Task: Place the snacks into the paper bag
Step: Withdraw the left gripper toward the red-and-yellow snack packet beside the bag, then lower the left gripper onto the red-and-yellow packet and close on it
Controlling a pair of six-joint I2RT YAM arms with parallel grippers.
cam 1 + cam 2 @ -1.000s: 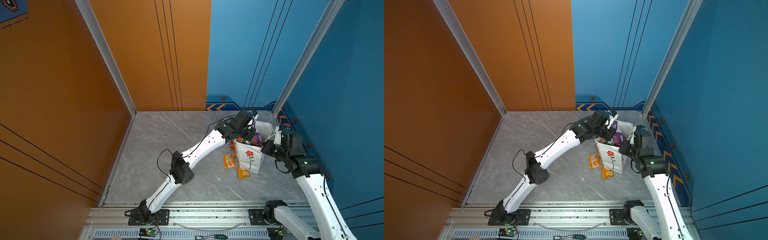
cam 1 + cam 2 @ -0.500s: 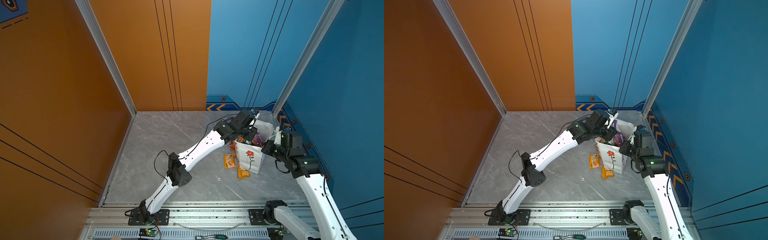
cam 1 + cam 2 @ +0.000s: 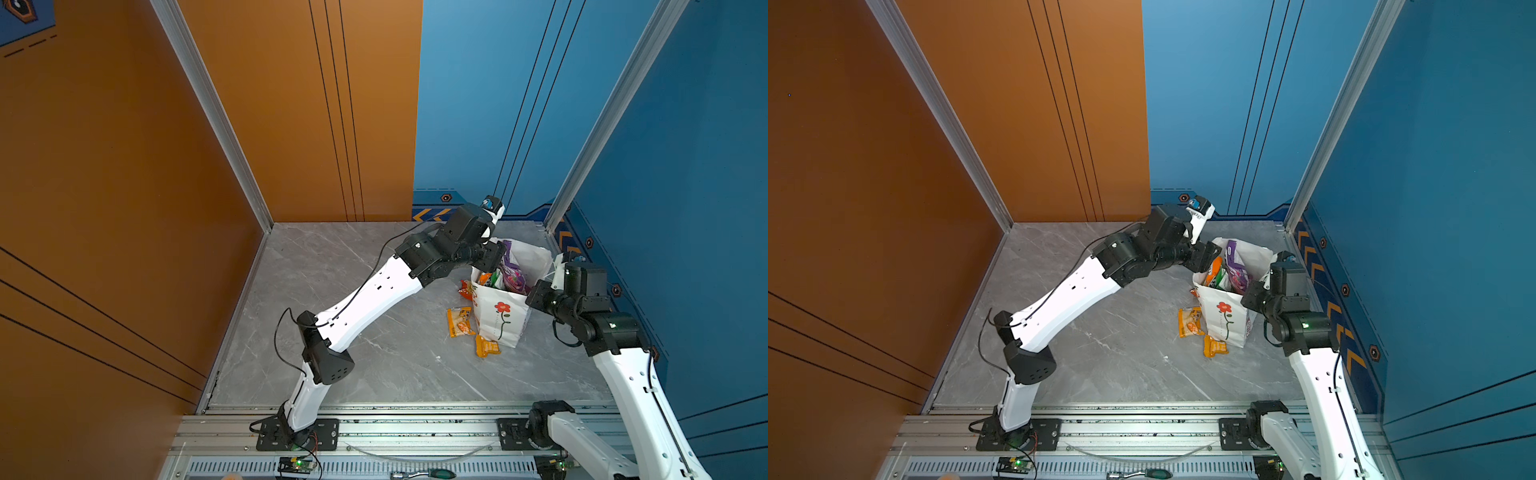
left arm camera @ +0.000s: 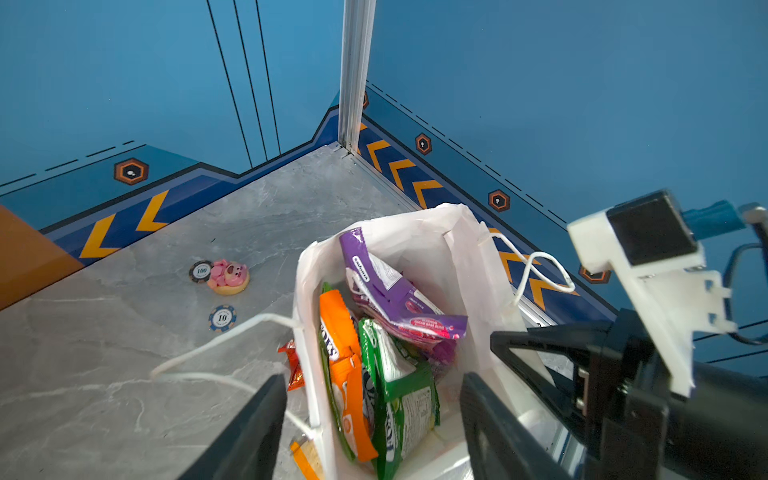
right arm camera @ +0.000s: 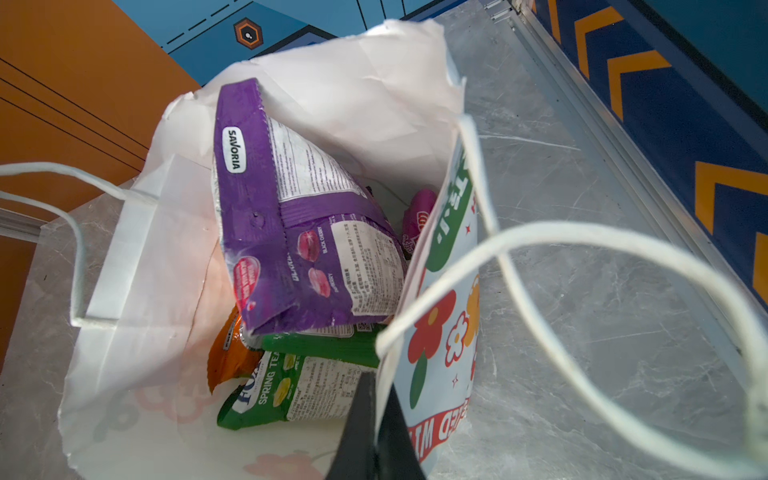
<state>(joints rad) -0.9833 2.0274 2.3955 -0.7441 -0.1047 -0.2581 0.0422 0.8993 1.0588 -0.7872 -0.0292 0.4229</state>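
A grey marbled bench [image 3: 374,332] carries a white paper bag [image 3: 496,328]. The bag stands upright and open-mouthed near the far right corner, close to the right edge. In both top views its red flower print faces the near edge.

The right gripper [image 5: 376,399] is clamped tight on the bag's rim, one finger inside and one outside the printed wall nearest that arm. The left gripper [image 4: 372,378] hangs over the bag's mouth, jaws spread wide with nothing between them.

Inside the bag, a purple packet [image 5: 291,232] stands tallest. Beneath it sit a green packet [image 5: 291,386] marked FOX'S and a tall orange packet [image 4: 345,357], side by side. A small magenta packet [image 5: 417,220] lies deeper down.

Outside, on the bench:
- A flat orange packet [image 3: 459,322] lies just beside the bag's left side.
- A red-orange packet [image 3: 466,291] rests against the same side, farther back.
- The smallest orange packet [image 3: 486,347] lies at the bag's near corner.

Toward the far edge, apart from the bag, sits a pink toy figure [image 4: 228,276]. A dark chip [image 4: 201,271] marked 100 touches it, and a blue chip [image 4: 222,318] marked 10 lies near.
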